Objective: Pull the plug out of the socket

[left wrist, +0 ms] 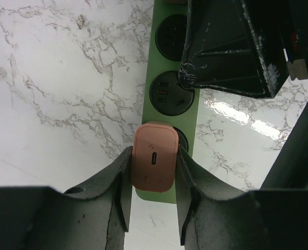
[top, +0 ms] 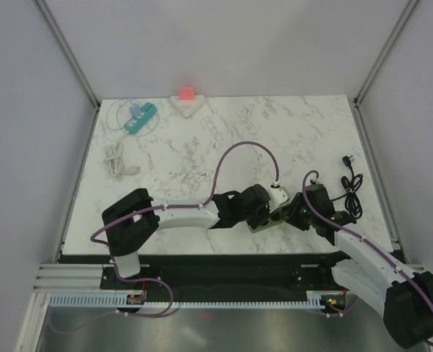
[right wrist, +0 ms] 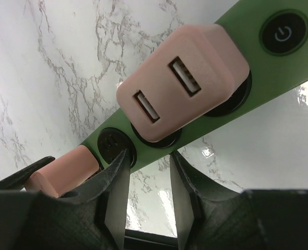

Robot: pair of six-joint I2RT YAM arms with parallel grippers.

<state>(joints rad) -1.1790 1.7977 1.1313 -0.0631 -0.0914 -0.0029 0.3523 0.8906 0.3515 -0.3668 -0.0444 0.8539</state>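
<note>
A green power strip [left wrist: 187, 112] lies at the table's near edge, also in the top view [top: 269, 222]. A small pink plug [left wrist: 154, 177] sits in its end socket. My left gripper [left wrist: 154, 151] is shut on this plug, one finger on each side. It shows at the left of the right wrist view [right wrist: 65, 174]. A larger pink USB charger [right wrist: 182, 80] sits in a socket further along. My right gripper [right wrist: 148, 155] is open over the strip's edge, one fingertip [right wrist: 118, 159] on an empty socket, nothing between the jaws.
A teal power strip [top: 140, 117] and a white cable [top: 116, 160] lie at the far left. A red block on a white base [top: 187, 97] is at the back. A black cable [top: 351, 187] lies at the right. Walls enclose the table.
</note>
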